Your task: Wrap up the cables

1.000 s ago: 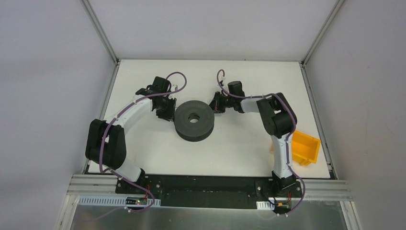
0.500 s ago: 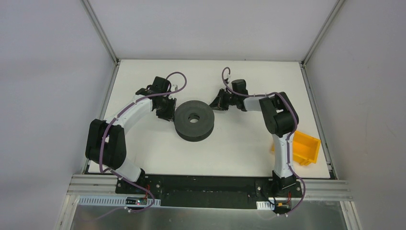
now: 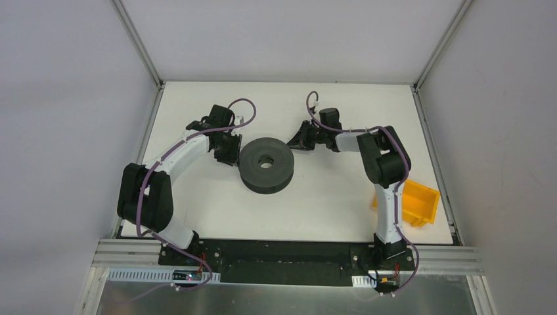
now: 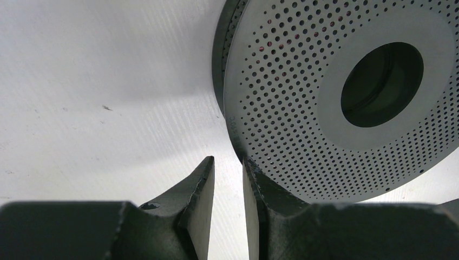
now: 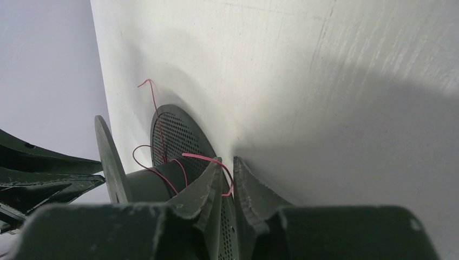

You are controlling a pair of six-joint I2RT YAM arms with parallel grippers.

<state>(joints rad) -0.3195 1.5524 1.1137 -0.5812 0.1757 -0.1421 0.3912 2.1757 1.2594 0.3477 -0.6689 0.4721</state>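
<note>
The dark grey two-flanged spool (image 3: 265, 164) lies flat mid-table. The thin pinkish-red cable (image 5: 201, 157) loops round the spool's core (image 5: 143, 187), and its free end curls up over the far flange. My right gripper (image 5: 228, 162) is shut on the cable at the spool's far right rim (image 3: 300, 140). My left gripper (image 3: 228, 152) sits at the spool's left edge. In the left wrist view its jaws (image 4: 227, 162) stand a little apart with nothing between them, and the right finger is against the perforated flange (image 4: 303, 108). The cable is too thin to show in the top view.
A yellow bin (image 3: 420, 202) sits at the table's right edge, beside the right arm. The table is white, with metal frame posts at its far corners. The left arm's fingers show at the left edge of the right wrist view (image 5: 32, 179).
My right gripper has shifted slightly right and farther back, away from the spool's rim, still holding the cable. The left arm and the spool have not moved.
</note>
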